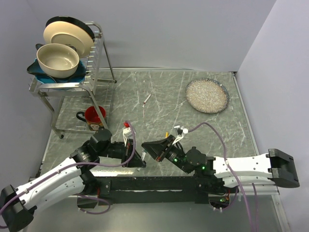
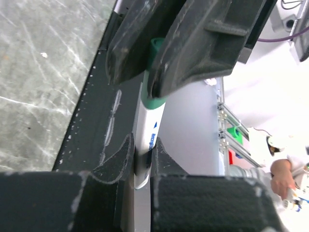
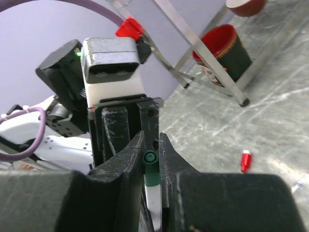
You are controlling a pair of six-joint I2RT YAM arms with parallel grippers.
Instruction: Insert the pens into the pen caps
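Note:
My left gripper (image 2: 142, 151) is shut on the white barrel of a pen (image 2: 146, 140). My right gripper (image 3: 150, 145) is shut on the dark green cap (image 3: 151, 169), which sits on that pen's end (image 3: 154, 200). The two grippers meet nose to nose well above the table: the left (image 1: 136, 157) and the right (image 1: 153, 147). The green cap also shows in the left wrist view (image 2: 156, 99) between the right gripper's fingers (image 2: 193, 53). A red cap (image 3: 245, 161) lies on the table. Another white pen (image 1: 147, 99) lies far back. A small yellow-orange piece (image 1: 167, 134) lies behind the right gripper.
A metal dish rack (image 1: 96, 72) with plates and a bowl (image 1: 58, 60) stands at the back left. A red mug (image 1: 94, 116) sits under it, also seen in the right wrist view (image 3: 222, 48). A plate of white grains (image 1: 207, 95) is at the back right.

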